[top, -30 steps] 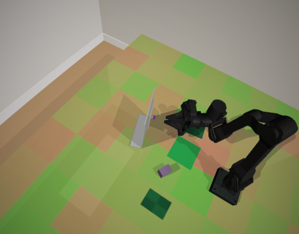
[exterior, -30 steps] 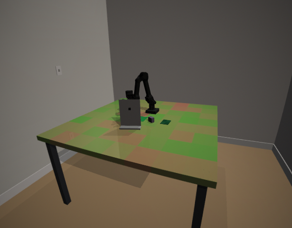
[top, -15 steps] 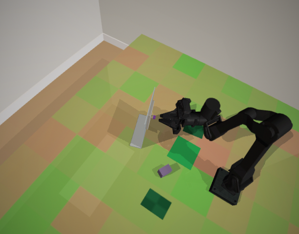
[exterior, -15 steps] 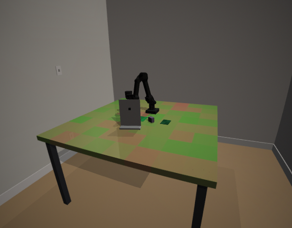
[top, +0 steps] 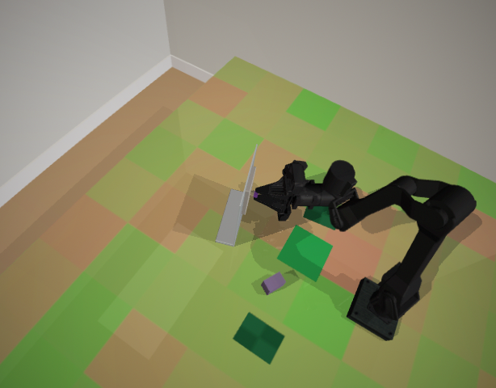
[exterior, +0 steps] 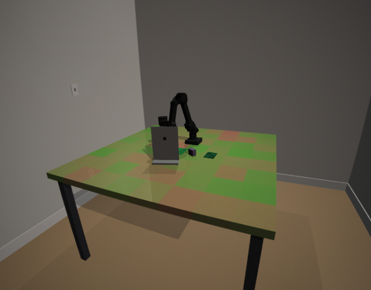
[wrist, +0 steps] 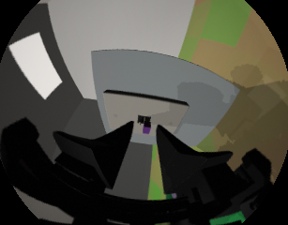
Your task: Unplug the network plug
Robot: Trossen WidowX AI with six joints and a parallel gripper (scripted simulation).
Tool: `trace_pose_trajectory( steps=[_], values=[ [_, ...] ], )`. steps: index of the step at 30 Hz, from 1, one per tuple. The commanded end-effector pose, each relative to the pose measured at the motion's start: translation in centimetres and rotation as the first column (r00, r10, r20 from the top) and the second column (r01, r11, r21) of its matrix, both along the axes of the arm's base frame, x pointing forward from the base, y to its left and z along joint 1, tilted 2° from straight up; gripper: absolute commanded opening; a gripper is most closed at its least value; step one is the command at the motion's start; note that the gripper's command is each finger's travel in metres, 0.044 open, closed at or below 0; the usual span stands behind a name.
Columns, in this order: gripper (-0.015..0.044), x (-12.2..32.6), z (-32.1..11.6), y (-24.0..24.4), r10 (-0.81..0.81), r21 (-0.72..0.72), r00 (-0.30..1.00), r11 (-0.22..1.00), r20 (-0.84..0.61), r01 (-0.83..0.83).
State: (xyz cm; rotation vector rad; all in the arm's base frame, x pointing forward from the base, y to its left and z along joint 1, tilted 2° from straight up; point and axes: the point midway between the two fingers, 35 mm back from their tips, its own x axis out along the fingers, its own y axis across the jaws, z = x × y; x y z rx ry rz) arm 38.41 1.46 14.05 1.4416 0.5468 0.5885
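Observation:
The plug (top: 255, 195) (wrist: 146, 129) is a small purple piece at the dark socket (wrist: 141, 119) on the upright grey panel (exterior: 165, 150) (wrist: 134, 70). Its thin tab is too small to make out. My gripper (top: 257, 195) (wrist: 145, 126) is partly open, pointing at the panel. Its fingertips are close to the plug, one on each side in the wrist view. Whether they touch it cannot be told. A bright green square (top: 304, 252) (exterior: 182, 151) lies on the table between the panel and the arm's base; darker green squares (top: 258, 338) (exterior: 210, 154) (top: 317, 216) lie on either side.
A purple block (top: 273, 283) (exterior: 192, 152) lies beside the bright green square. The panel's grey foot (top: 228, 217) (exterior: 165, 162) rests on the patchwork table (exterior: 229, 173). The arm's base (top: 373, 309) (exterior: 193, 141) stands beyond the squares from the panel.

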Motion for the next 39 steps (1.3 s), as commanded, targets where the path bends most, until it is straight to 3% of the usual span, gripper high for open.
trace_pose_trajectory(
  steps=[1, 3, 18, 39],
  values=[
    [0.0156, 0.4, 0.0, 0.2, -0.002, 0.003, 1.0, 1.0, -0.002, 0.002],
    [0.0104, 0.4, 0.0, 0.2, -0.002, 0.003, 1.0, 1.0, -0.002, 0.002],
    [0.0004, 0.4, 0.0, 0.2, -0.002, 0.003, 1.0, 1.0, -0.002, 0.002],
    [0.0, -0.7, -0.1, -0.4, -0.002, 0.002, 1.0, 1.0, -0.003, 0.002]
  ],
)
